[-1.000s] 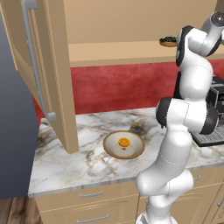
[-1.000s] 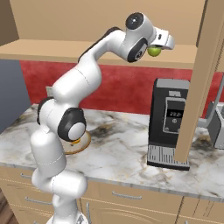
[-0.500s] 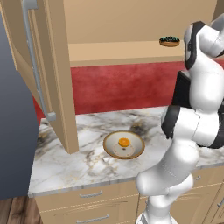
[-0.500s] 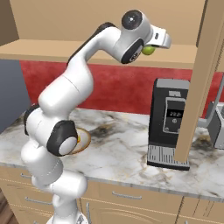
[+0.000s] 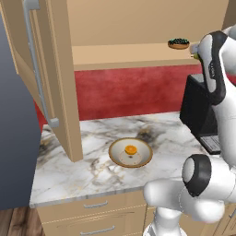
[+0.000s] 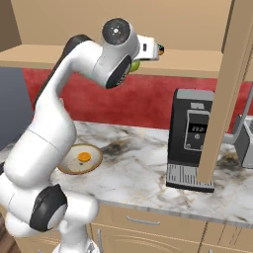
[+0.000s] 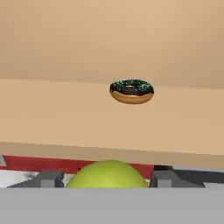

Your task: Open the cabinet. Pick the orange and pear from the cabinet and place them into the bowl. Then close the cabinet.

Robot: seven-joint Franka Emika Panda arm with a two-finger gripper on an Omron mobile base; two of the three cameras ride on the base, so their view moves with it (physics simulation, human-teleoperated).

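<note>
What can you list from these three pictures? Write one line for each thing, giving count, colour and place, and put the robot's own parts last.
cabinet: one, light tan, doors open, above the counter.
doughnut: one, brown with dark icing, on the cabinet shelf.
pear: one, yellow-green, between the pincer's fingers at the shelf's front edge.
orange: one, bright orange, in the bowl.
bowl: one, tan with brown rim, on the counter.
counter: one, marbled white, drawers below.
coffee machine: one, black and silver, on the counter.
arm: one, white with dark joints.
pincer: one, dark-tipped, shut on the pear.
</note>
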